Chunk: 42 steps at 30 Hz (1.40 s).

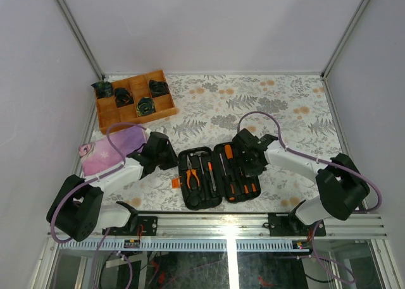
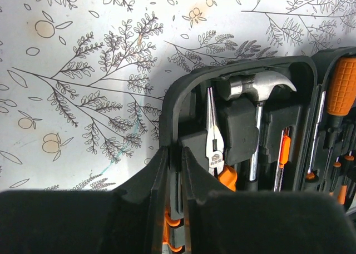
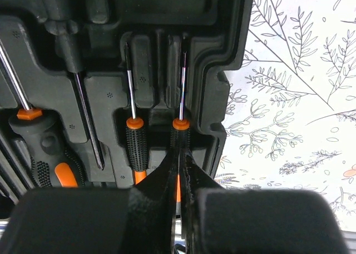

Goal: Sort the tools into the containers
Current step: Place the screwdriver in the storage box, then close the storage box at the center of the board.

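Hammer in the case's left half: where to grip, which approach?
Grip the hammer by its bare steel shaft below the head, coming from straight above, jaws across the shaft. It lies flat in its slot in the case, with pliers close alongside, so side approaches look blocked.

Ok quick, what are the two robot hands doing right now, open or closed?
Left gripper: closed, pinching the rim of the tool case.
Right gripper: closed, just above the handle of the thin driver in its slot.
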### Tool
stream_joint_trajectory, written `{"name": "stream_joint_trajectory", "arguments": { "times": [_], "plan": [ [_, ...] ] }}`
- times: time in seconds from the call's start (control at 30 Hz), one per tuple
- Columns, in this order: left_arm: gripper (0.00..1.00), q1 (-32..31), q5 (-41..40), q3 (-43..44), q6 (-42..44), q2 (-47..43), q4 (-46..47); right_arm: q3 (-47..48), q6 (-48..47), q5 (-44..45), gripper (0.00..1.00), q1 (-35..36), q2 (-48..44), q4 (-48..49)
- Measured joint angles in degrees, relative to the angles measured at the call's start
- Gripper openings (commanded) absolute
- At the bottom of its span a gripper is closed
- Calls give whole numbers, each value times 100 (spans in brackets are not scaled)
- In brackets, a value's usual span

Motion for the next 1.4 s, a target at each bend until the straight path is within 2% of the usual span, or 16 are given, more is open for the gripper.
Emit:
{"name": "stream_joint_trajectory", "arguments": {
  "times": [0.47,0.73,0.87,1.03,1.17,1.3,1.4],
  "plan": [
    [0,9,42,79,179,87,-2,280,-96,-111,0,-24,564,-278],
    [0,9,31,87,203,85,-13,20,-4,35,22,61,20,17],
    [6,4,15,109,208,90,-37,-101,17,101,31,136,-452,348],
    [28,0,22,173,260,92,-98,-101,33,564,37,151,-1434,758],
    [40,0,61,219,297,57,-90,-101,42,704,41,-20,-1578,857],
    [43,48,72,214,284,-210,-92,-103,35,654,44,-302,-1429,901],
    [39,157,127,136,282,-579,-66,-138,17,511,45,-520,-1370,1043]
  ]
}}
